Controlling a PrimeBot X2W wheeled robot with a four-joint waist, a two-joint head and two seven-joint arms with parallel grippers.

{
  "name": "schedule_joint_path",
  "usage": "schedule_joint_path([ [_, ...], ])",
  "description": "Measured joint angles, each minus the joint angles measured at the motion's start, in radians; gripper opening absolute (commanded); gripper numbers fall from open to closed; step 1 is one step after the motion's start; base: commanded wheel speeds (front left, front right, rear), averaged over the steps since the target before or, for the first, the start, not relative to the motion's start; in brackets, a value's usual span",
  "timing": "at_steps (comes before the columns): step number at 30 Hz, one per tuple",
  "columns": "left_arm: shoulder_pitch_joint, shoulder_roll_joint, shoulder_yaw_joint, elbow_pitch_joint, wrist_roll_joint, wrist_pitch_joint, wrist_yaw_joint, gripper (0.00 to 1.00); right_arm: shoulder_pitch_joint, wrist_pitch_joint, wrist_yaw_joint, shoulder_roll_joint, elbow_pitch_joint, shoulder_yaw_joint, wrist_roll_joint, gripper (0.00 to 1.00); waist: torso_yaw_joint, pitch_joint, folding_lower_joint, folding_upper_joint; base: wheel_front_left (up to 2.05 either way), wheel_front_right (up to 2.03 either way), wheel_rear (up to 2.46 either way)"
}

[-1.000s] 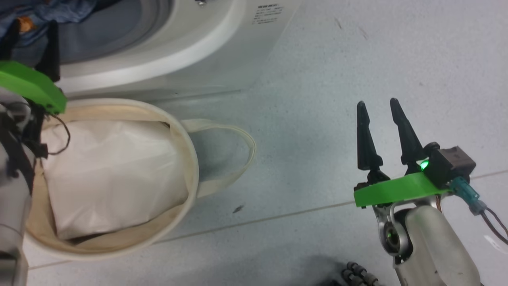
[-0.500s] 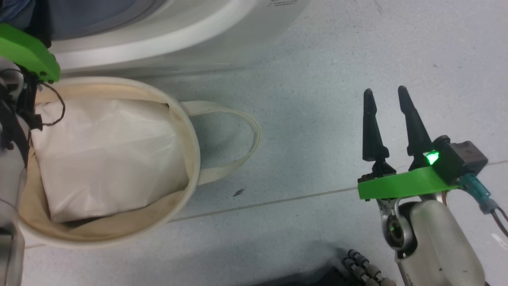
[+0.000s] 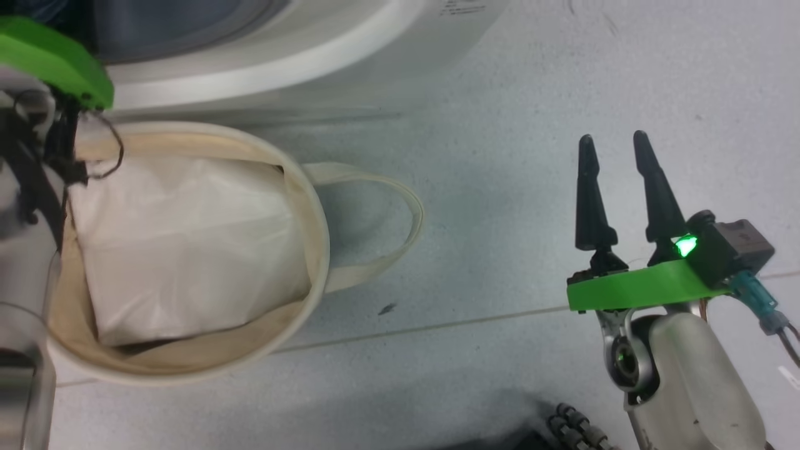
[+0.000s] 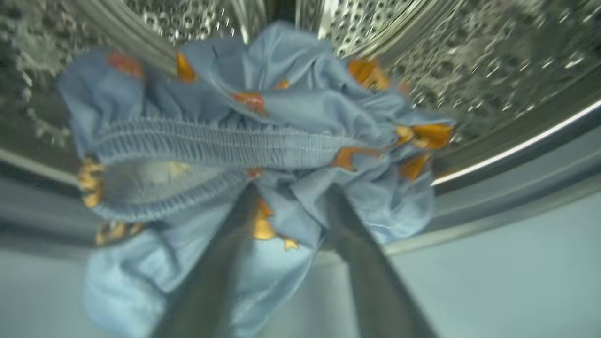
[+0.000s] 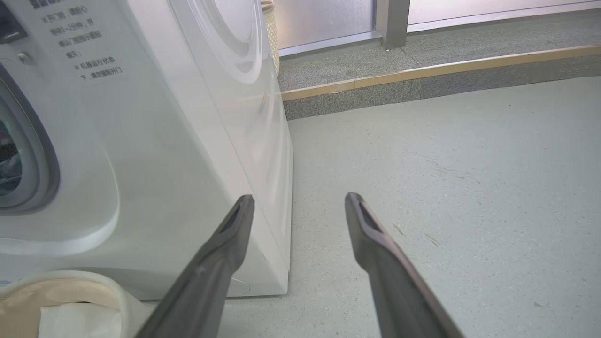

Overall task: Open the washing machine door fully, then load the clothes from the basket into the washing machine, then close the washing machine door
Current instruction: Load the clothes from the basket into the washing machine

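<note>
now the left gripper (image 4: 291,192) stands wide open at the mouth of the drum (image 4: 469,47), light blue garment (image 4: 281,141) bunched loose over it toward 12 o'clock. right gripper (image 3: 613,139), at 4 o'clock in head view, gapes empty; basket (image 3: 314,206) at 9 o'clock.

The pale grey speckled floor (image 3: 500,156) is lit by cool, diffuse light; a soft shadow is cast beside the round cream canvas basket (image 3: 315,206). In the left wrist view the light blue orange-printed garment (image 4: 281,108) and glinting perforated steel drum (image 4: 493,56) are blurred. Glare is seen on the side of the white washing machine (image 5: 267,122).
</note>
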Motion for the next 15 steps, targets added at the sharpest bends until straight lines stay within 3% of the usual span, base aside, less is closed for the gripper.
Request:
schedule_joint_path([
  [6, -0.009, -0.036, 0.0, -0.096, 0.028, -0.007, 0.004, 0.0, 0.0, 0.0, 0.0, 0.0, 0.023, 0.013, 0.001, 1.0, 0.01, -0.054, -0.0008, 0.0, 0.0, 0.0, 0.0],
  [15, -0.035, 0.001, 0.006, -0.053, 0.037, -0.007, 0.006, 0.0, 0.0, 0.0, 0.0, 0.0, 0.026, 0.021, 0.01, 1.0, -0.018, -0.037, -0.0008, 0.0, 0.0, 0.0, 0.0],
])
